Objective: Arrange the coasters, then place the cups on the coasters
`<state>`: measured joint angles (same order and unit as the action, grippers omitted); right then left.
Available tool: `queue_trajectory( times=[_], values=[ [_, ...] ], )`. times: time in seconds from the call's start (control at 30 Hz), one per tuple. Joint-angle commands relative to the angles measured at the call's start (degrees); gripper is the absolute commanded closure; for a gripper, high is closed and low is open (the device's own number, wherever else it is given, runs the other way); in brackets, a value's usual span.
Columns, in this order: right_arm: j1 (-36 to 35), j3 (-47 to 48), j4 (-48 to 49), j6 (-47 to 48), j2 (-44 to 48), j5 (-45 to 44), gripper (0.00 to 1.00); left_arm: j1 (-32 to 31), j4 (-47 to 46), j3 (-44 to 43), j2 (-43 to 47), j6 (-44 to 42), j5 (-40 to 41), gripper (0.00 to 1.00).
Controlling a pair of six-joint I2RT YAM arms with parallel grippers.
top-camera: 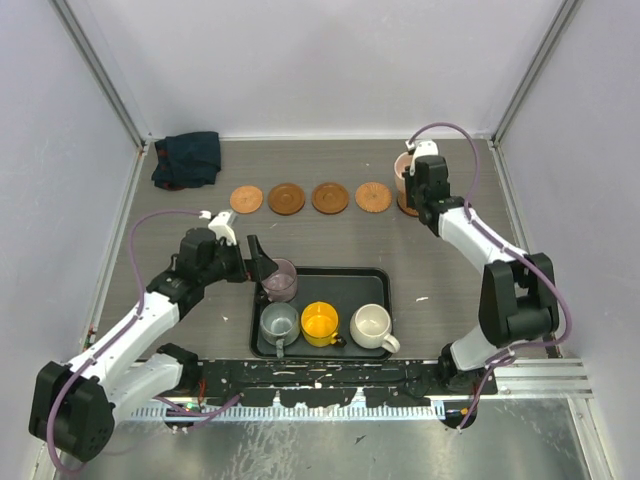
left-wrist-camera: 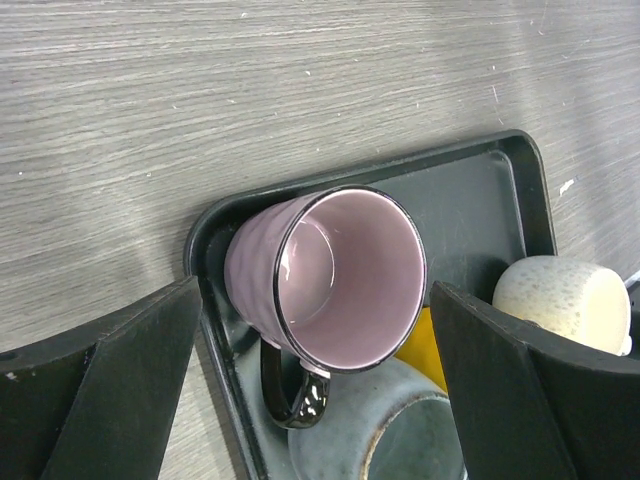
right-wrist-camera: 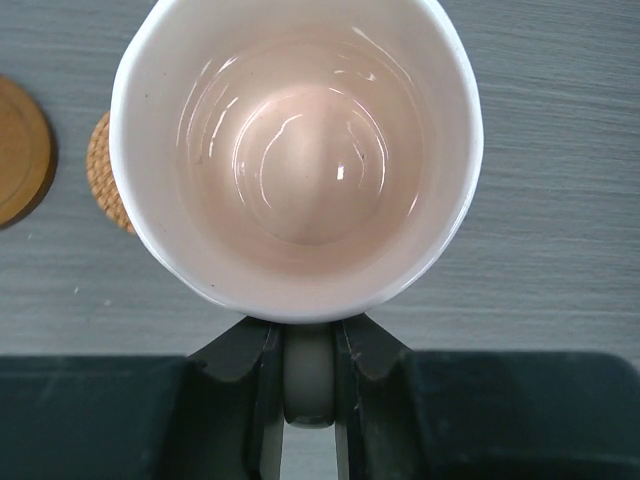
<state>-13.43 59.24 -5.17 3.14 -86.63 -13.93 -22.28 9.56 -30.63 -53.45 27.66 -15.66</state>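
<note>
At the right fingers: right gripper point(right-wrist-camera: 311, 352) is pinched narrow on the pink cup point(right-wrist-camera: 298, 150) handle. The fingers point(right-wrist-camera: 248, 362) press from both sides, with the pale handle showing in the gap.
Pink cup position: far right end of the coaster row, over the fifth coaster point(top-camera: 407, 209). A brown edge shows beneath it; can't tell if it is seated or just above.
At the left fingers: left gripper point(left-wrist-camera: 315, 295) is spread fully, with fingers point(left-wrist-camera: 110, 390) either side of the purple cup point(left-wrist-camera: 330, 275), holding nothing.
Purple cup position: far-left corner of the black tray point(left-wrist-camera: 520, 190), just beside the grey-green cup point(left-wrist-camera: 400, 440). Its dark glossy handle points toward that cup.
Handling, my read: glazed, rigid, light and chippable, with slick walls. A handle pinch lets the cup swing about the grip, so set it down slowly and level.
Grip point, purple: across the body below the rim. The handle side is crowded by its neighbour.
Top view only: four bare coasters point(top-camera: 286, 198) in a row on the table; the yellow cup point(top-camera: 320, 322) and cream cup point(top-camera: 372, 325) along the tray's near side.
Right wrist only: the handle pinch itself, which the arm hides from above.
Left wrist only: clearance between the fingers and the purple wall.
</note>
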Motion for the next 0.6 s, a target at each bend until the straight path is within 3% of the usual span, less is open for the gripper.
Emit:
queue_trajectory(
  times=[0.0, 0.57],
  values=[
    [3.7, 6.5, 9.7, -0.3, -2.8, 4.5, 0.99, -0.2, -5.0, -2.2, -1.4, 0.2, 1.3, 0.02],
    [8.6, 6.5, 11.5, -3.1, -10.2, 8.7, 0.99, -0.2, -5.8, -2.9, -5.1, 0.5, 1.2, 0.02]
  ],
)
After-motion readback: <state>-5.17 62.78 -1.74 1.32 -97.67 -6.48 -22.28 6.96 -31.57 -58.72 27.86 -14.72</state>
